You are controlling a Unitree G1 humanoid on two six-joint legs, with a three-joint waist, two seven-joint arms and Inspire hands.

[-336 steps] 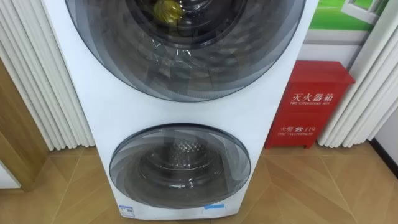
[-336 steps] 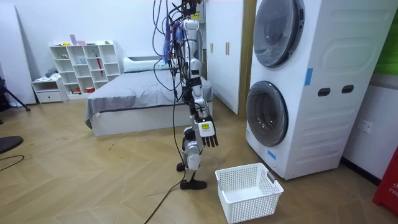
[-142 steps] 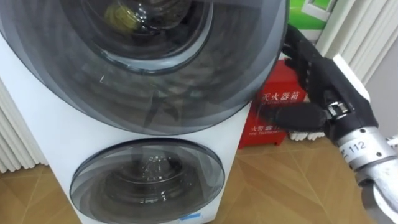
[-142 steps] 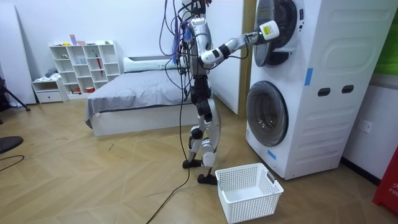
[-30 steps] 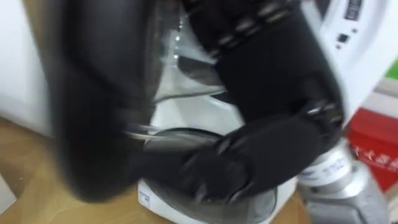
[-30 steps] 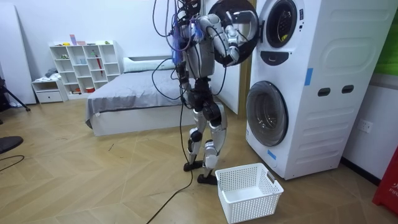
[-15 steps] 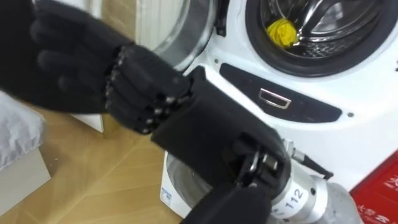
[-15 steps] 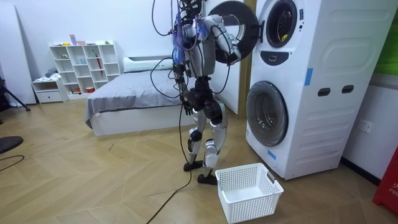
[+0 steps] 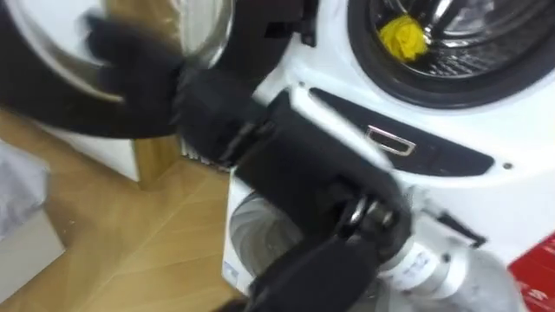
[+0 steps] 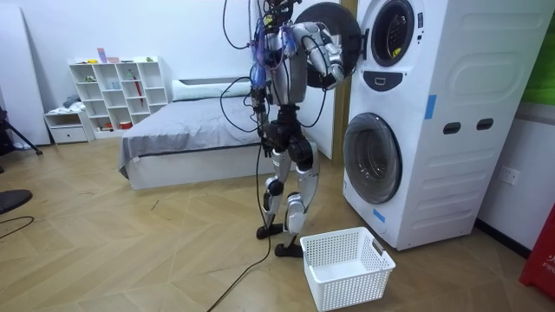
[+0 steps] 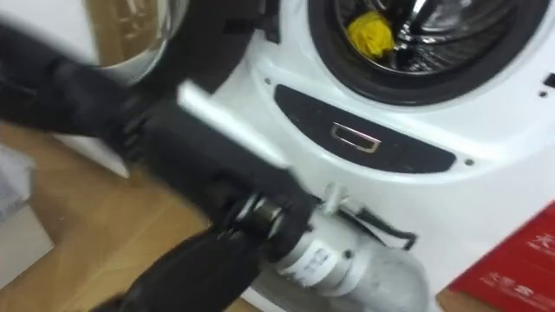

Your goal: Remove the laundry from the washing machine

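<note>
The yellow garment (image 9: 403,36) lay bunched inside the upper drum of the washing machine (image 10: 451,87), behind the dark ring of its opening, and neither touched nor held by me. Just below that opening ran a dark panel (image 9: 390,139) with a small silver-edged slot. The upper door (image 9: 52,43) stood swung wide to my left, its glass facing me. My right hand (image 9: 143,65) lay against that door, with my forearm reaching across from the lower right past the front of the machine. The hand was too blurred for me to tell whether its fingers were spread or curled. Under my arm the lower door (image 10: 373,158) was closed. I stood upright on the wooden floor (image 10: 130,251) just before the machine. A white basket (image 10: 347,290) sat on the floor near my feet, and a bed (image 10: 182,130) stood behind me.
</note>
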